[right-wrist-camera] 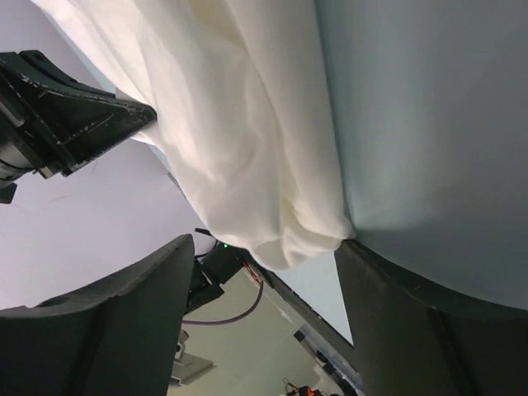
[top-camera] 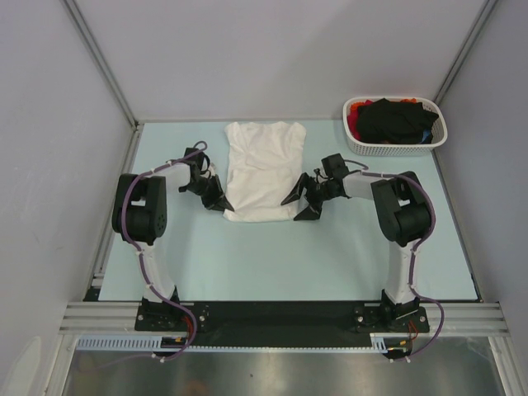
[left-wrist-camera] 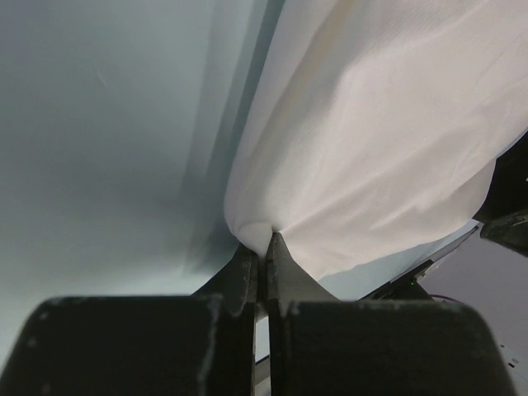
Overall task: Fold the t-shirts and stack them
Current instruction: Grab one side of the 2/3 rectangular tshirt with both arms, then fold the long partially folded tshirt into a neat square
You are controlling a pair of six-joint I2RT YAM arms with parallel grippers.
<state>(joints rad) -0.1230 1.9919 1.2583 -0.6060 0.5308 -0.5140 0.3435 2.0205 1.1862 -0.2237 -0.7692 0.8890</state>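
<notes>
Both your arms reach in low over the worktop (top-camera: 247,264), elbows bent, one at each near corner of the white shirt (top-camera: 264,165), which lies flat mid-worktop toward the back. Your left fingers (top-camera: 216,198) are pinched tight on the hem corner. Your right fingers (top-camera: 301,202) are spread apart, the other corner bunched between them and brushing one. So one shirt is out, and one basket (top-camera: 396,147) at back right holds black cloth (top-camera: 392,120) and red cloth (top-camera: 353,111); can't count those.
</notes>
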